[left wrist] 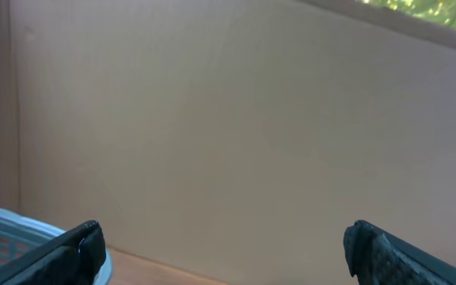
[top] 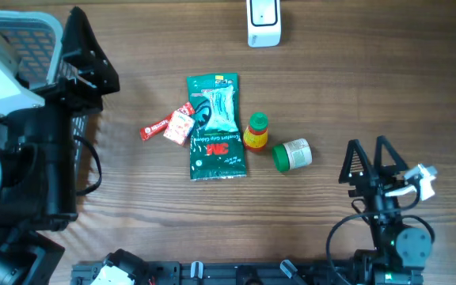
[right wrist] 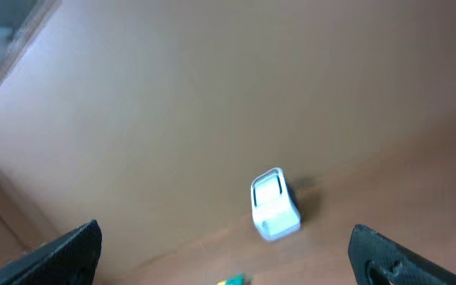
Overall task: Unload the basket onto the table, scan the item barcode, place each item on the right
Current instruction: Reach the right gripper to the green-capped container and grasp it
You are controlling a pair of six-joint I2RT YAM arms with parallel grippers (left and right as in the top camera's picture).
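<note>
Several items lie in the middle of the table in the overhead view: a green 3M glove packet (top: 216, 127), a red sachet (top: 157, 127), a small red-and-white packet (top: 180, 125), a yellow bottle with a green cap (top: 256, 132) and a green-lidded jar (top: 293, 155) on its side. The white barcode scanner (top: 264, 22) (right wrist: 274, 204) stands at the far edge. My left gripper (top: 93, 51) (left wrist: 224, 253) is raised at the far left, open and empty. My right gripper (top: 370, 162) (right wrist: 228, 257) stands open at the near right, empty, right of the jar.
A light plastic basket (top: 22, 43) (left wrist: 6, 229) sits at the far left corner, under and beside my left arm. A plain tan wall fills both wrist views behind the table.
</note>
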